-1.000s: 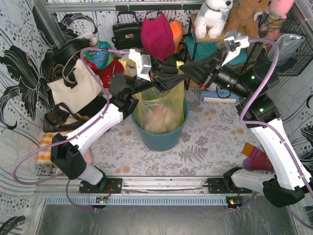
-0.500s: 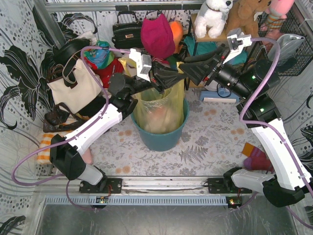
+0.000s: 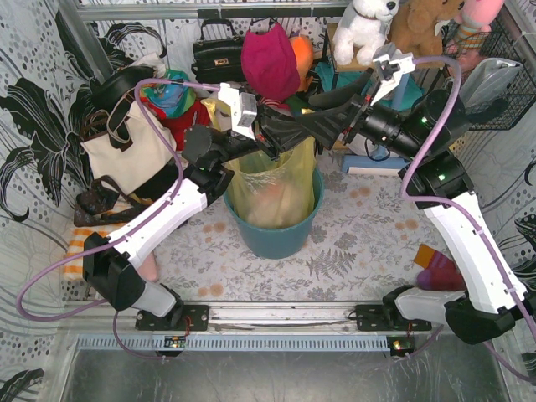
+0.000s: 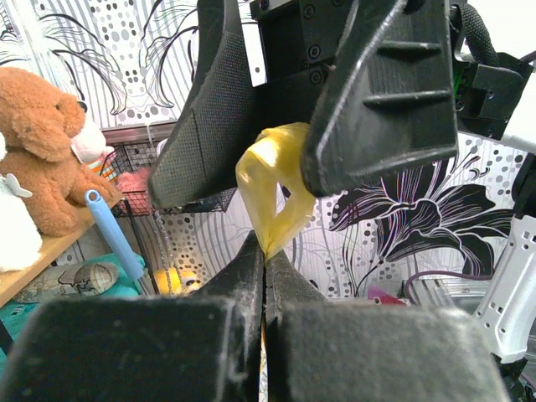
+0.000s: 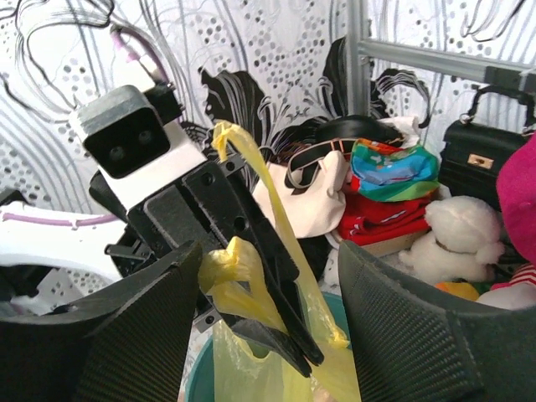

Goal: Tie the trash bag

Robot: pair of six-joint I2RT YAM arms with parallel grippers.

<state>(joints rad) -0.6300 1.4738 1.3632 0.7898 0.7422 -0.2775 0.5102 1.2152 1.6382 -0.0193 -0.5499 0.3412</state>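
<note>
Left wrist: left gripper (image 4: 265, 251) clamps an upright handle strip of the trash bag (image 4: 272, 188); right gripper (image 5: 270, 268) stands open.

Trash bag (image 3: 276, 180): translucent yellow, pale shapes showing thru. Bin (image 3: 280, 239): teal. Table cloth (image 3: 360, 251): whitish-grey w/ grey fern-leaf print + orange-brown blotches. Walls (image 3: 25, 126): white w/ black flowers & dots. Left arm (image 3: 159, 222) & right arm (image 3: 477, 251): white w/ black joints. Cable (image 3: 159, 109): purple. Left gripper (image 4: 265, 260) & right gripper (image 5: 268, 276): black.

Table's left edge: tote (image 3: 126, 155) cream w/ dark straps; striped cloth (image 3: 77, 251) orange/white.

Far edge: handbag (image 3: 216, 57) black w/ gold clasp; fabric item (image 3: 270, 60) magenta; scarf (image 3: 167, 92) teal/orange/yellow mix; plush (image 3: 364, 29) white; teddy (image 3: 419, 29) brown.

Right edge: sock (image 3: 437, 270) orange + purple-red.
</note>
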